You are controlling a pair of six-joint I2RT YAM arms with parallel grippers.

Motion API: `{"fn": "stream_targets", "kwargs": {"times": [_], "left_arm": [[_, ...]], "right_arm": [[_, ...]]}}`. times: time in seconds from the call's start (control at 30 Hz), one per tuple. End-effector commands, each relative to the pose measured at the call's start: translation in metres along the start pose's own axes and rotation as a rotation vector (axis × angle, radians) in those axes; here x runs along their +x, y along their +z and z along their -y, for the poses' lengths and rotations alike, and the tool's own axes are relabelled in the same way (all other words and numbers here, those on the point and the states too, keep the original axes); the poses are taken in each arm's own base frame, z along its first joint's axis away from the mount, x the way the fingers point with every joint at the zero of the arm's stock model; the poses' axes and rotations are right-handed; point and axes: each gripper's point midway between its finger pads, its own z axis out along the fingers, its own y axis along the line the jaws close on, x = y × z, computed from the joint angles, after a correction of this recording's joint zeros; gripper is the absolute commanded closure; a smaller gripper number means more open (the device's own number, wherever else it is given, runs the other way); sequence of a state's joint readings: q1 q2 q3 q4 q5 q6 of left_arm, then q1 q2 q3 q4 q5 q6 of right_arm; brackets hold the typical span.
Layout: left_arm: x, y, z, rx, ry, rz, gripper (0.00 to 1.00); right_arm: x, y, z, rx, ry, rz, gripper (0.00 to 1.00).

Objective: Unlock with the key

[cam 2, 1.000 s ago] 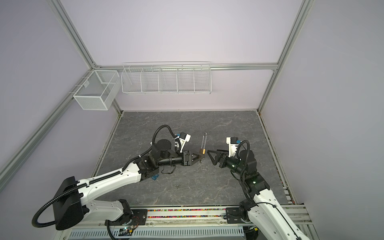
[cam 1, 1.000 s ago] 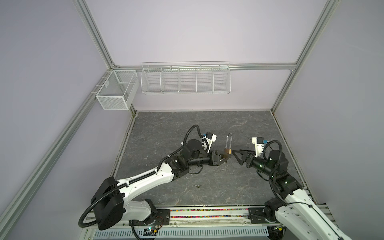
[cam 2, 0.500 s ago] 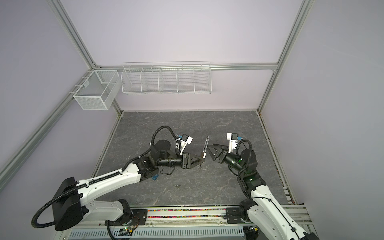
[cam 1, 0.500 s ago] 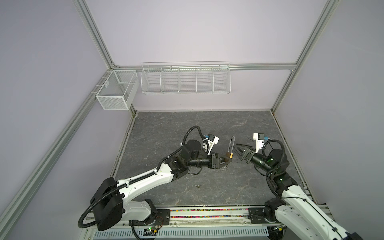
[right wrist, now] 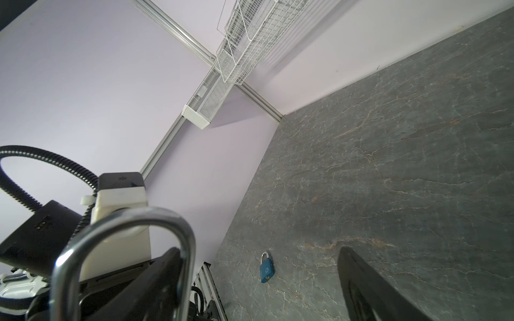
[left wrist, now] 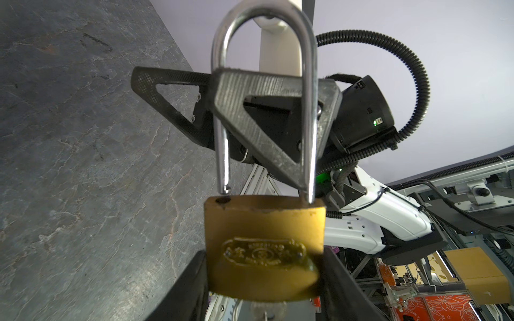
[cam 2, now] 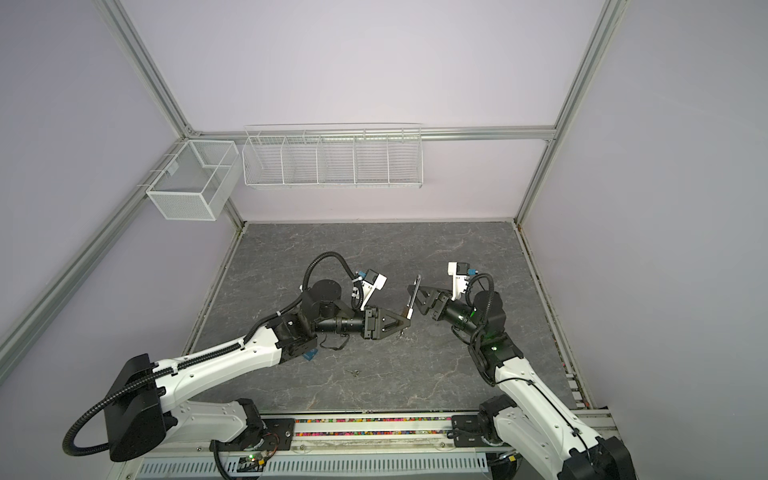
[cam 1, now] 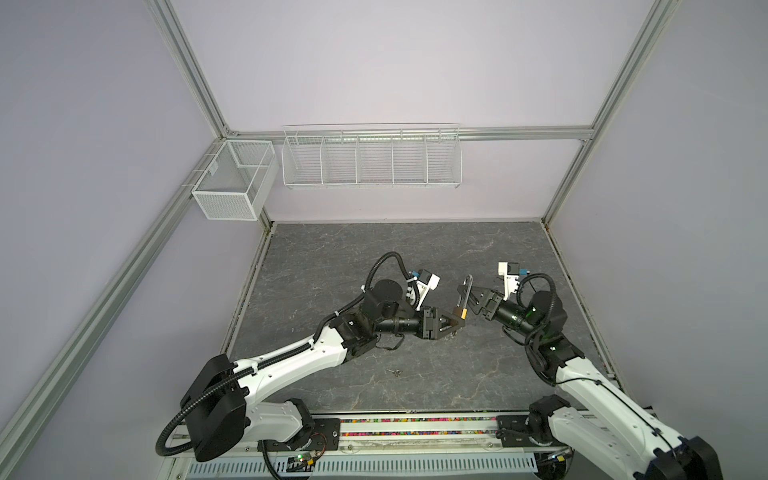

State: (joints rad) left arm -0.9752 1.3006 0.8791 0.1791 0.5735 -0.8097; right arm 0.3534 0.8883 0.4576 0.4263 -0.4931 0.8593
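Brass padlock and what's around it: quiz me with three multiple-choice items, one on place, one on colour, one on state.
1. Where is the brass padlock? A in a wall basket; B clamped by its body in the left tool; C hanging from a hook.
2. What colour is the other padlock, lying on the table? A red; B green; C blue.
3. The brass padlock's shackle is: A open, one leg out; B locked shut; C missing.
Answers: B, the left wrist view shows its body clamped; C, the right wrist view shows it blue; A, one leg sits clear of its hole.
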Motion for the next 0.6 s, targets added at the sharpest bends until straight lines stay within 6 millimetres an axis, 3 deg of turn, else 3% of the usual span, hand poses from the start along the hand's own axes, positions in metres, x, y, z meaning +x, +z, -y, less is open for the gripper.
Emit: {"fn": "stream_targets", "kwargs": {"times": [0.0,0.27,0.57], "left_arm": [[-0.027,-0.009,0.041,0.074,0.126,0.075,1.0],[-0.034,-0.015,0.004,-0.144,0.123,0.118,1.0],[-0.041,-0.015,0.001,-0.193,0.137,0.128,1.0]], "right_arm": [[-0.004,0.003,0.004,0.04,0.001,-0.003,0.1],[-0.001,-0.005,0.019,0.165,-0.018,-0.037,0.08],[0.001,-0.009,0.027,0.235,-0.042,-0.061,0.07]]}}
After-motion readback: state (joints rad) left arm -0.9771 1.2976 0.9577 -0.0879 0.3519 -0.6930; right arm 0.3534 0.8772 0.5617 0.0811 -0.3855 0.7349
